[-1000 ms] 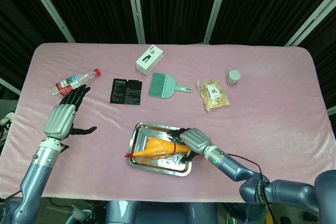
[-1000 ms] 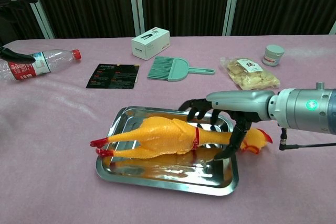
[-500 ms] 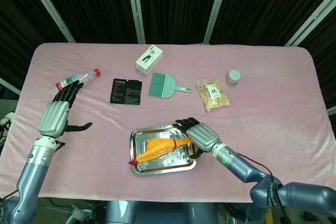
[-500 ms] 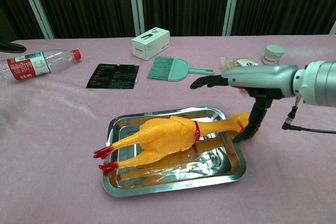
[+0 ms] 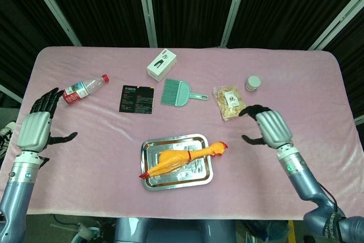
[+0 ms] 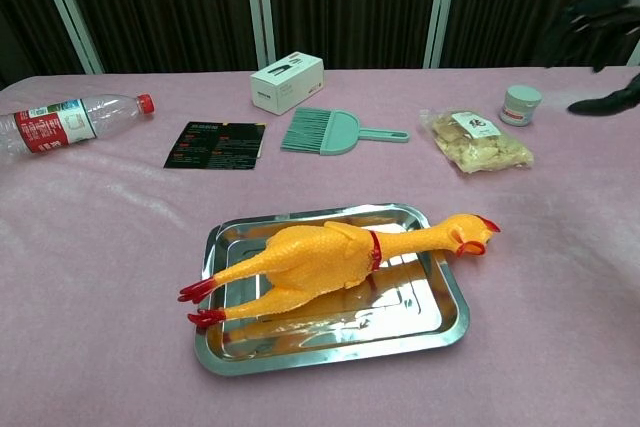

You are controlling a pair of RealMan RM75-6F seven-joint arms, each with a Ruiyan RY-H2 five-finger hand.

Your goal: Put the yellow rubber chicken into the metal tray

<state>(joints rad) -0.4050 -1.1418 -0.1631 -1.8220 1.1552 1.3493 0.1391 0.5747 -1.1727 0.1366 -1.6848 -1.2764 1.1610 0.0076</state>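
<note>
The yellow rubber chicken (image 5: 182,159) (image 6: 320,257) lies in the metal tray (image 5: 149,147) (image 6: 330,347), red feet at the tray's left, its head and neck sticking out over the right rim. My right hand (image 5: 267,127) hovers to the right of the tray, open and holding nothing; in the chest view only its dark fingertips (image 6: 600,17) show at the top right corner. My left hand (image 5: 35,127) is far left near the table edge, fingers spread, holding nothing.
At the back lie a water bottle (image 5: 84,88), a black card (image 5: 137,98), a white box (image 5: 161,64), a teal brush (image 5: 179,93), a snack bag (image 5: 230,103) and a small jar (image 5: 253,83). The pink cloth covers the table.
My right hand has let go of the chicken and drawn away to the right and up. My left hand has moved further left. The chicken and tray have shifted and turned slightly.
</note>
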